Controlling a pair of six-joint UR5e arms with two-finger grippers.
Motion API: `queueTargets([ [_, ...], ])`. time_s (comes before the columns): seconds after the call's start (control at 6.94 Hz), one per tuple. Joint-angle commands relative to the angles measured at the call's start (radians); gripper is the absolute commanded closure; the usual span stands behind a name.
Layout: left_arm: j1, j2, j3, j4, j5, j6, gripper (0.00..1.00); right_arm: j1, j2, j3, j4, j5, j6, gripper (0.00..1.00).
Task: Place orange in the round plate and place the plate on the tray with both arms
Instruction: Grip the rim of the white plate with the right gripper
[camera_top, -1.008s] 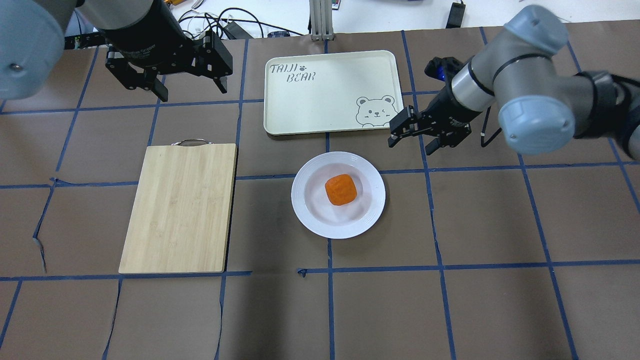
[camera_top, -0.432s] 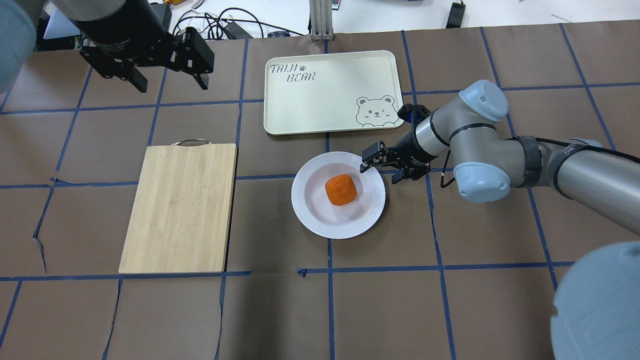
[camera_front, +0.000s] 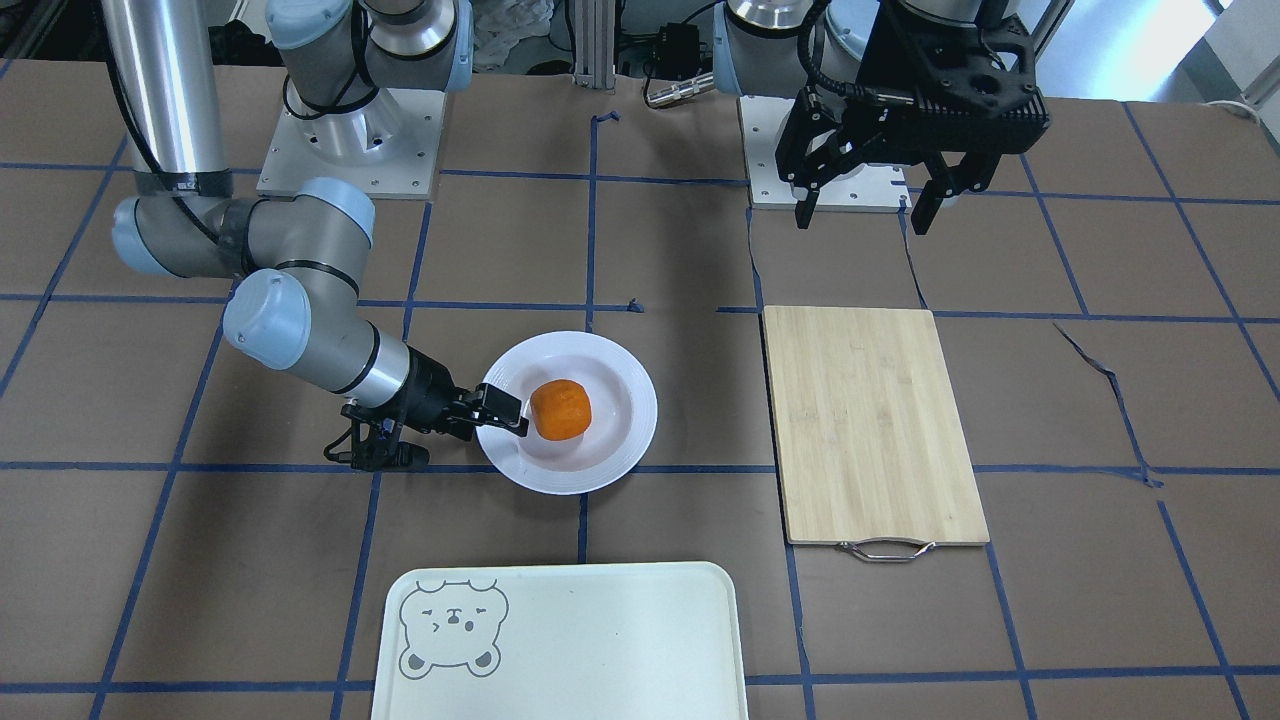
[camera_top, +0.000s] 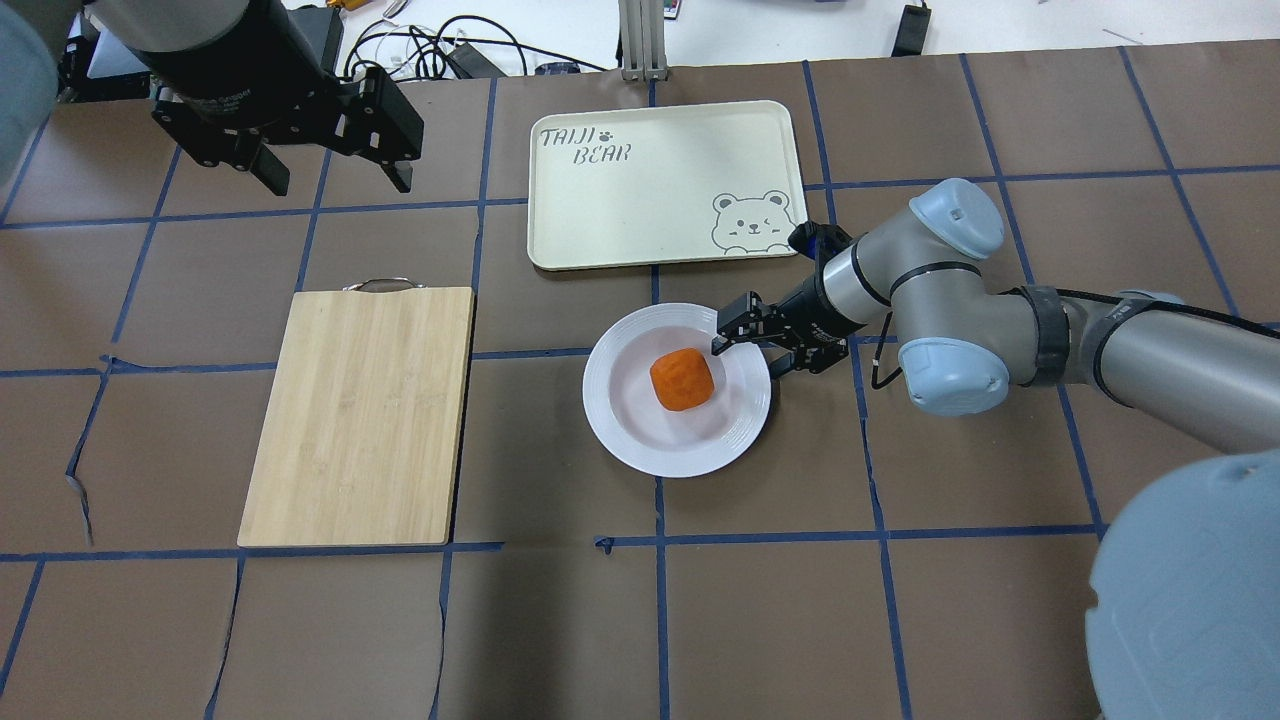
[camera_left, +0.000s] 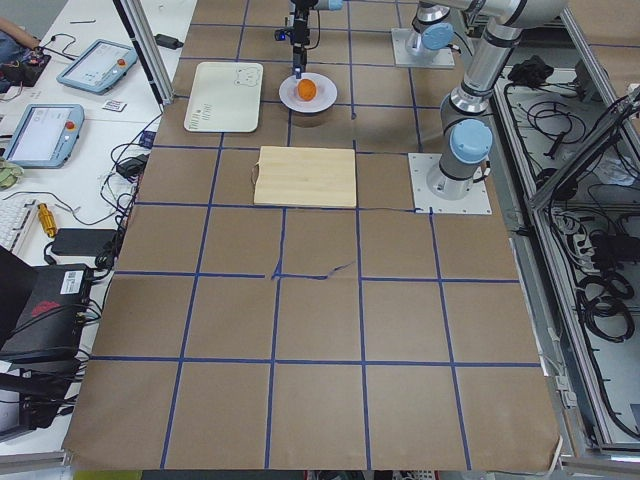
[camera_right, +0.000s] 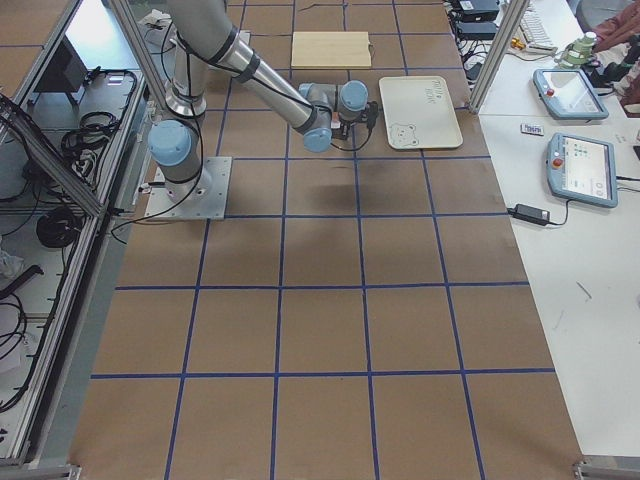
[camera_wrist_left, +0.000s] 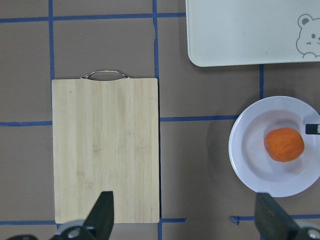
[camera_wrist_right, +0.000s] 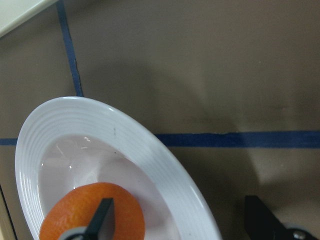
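Observation:
The orange (camera_top: 682, 379) lies in the sunken middle of the round white plate (camera_top: 625, 425), which rests on the table just in front of the tray (camera_top: 660, 185). My right gripper (camera_top: 750, 351) is open and low at the plate's right rim. In the right wrist view one finger hangs over the orange (camera_wrist_right: 92, 212) inside the plate (camera_wrist_right: 150, 160), and the other stands outside the rim over the table. My left gripper (camera_top: 325, 165) is open and empty, high over the far left of the table. From there it looks down on the plate (camera_wrist_left: 250, 165) and the orange (camera_wrist_left: 284, 144).
A bamboo cutting board (camera_top: 360, 415) with a metal handle lies left of the plate. The tray (camera_front: 560, 640) holds nothing. Blue tape lines cross the brown table cover. Cables and boxes sit beyond the far edge (camera_top: 450, 50).
My right arm has swung down from beside the tray's bear corner to the plate's right rim, still open. The left gripper has drifted left and slightly up. Plate and orange have not moved.

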Motion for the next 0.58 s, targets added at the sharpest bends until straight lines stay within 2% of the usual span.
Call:
queueTargets([
  [0.0,0.002,0.02,-0.027,0.0,0.008,0.001,0.0,0.0,-0.001,0.008,0.001,-0.006,0.001,0.12],
  [0.43,0.006,0.023,-0.031,0.008,0.004,0.001,0.0,0.038,0.0,0.01,-0.043,-0.01,0.075,0.17],
])
